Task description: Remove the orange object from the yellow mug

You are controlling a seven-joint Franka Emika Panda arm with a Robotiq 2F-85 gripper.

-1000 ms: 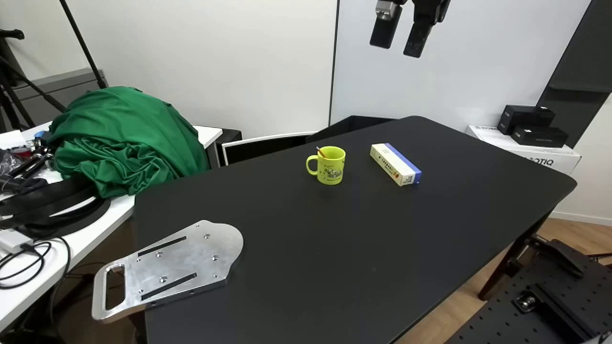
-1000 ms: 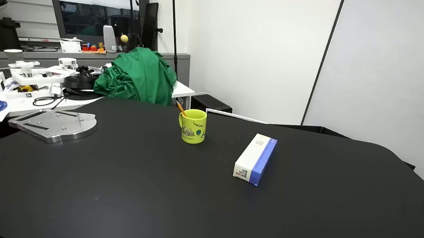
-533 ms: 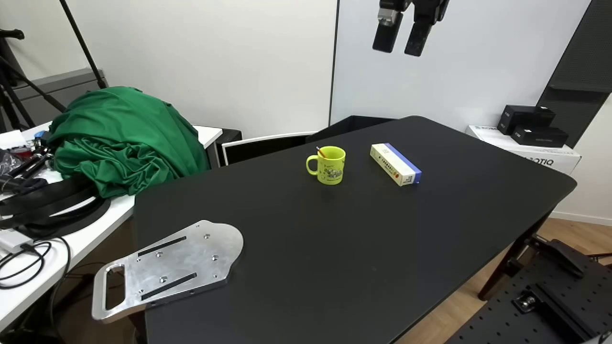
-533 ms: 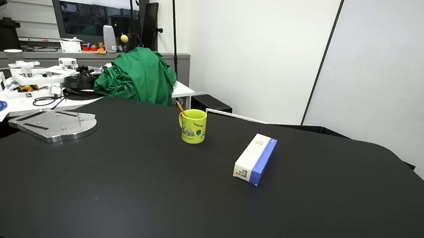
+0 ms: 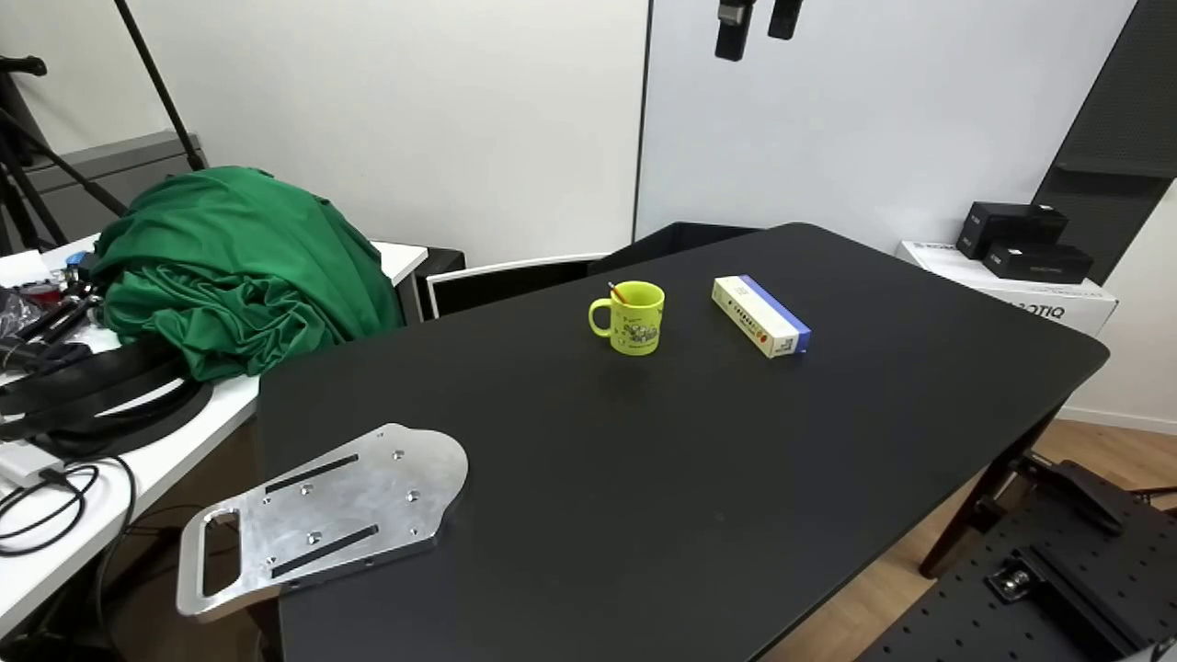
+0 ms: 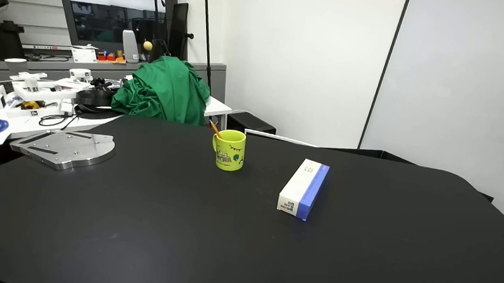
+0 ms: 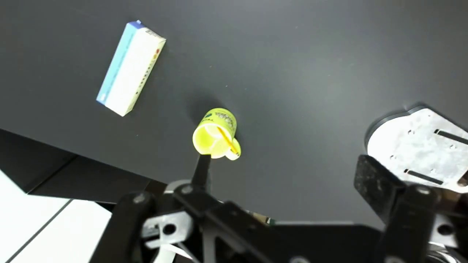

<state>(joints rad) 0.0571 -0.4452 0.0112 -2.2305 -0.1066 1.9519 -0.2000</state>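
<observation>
The fingers (image 7: 376,185) stand spread wide apart in the wrist view, well above the dark surface (image 5: 588,515). Lower down, in both exterior views, the orange pencil (image 6: 216,130) leans inside the upright yellow mug (image 6: 230,157), its upper end jutting out past the rim. Farther out, a white-and-blue box (image 6: 302,188) lies near the mug, while a slotted metal plate (image 5: 359,496) rests well apart at the surface's edge, and green cloth (image 5: 244,257) lies heaped beyond.

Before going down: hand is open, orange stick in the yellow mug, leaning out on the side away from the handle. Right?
The lean is wrong: the orange stick tips out toward the handle, as the wrist view shows. The rest holds: the hand is open, and the stick is in the yellow mug.
</observation>
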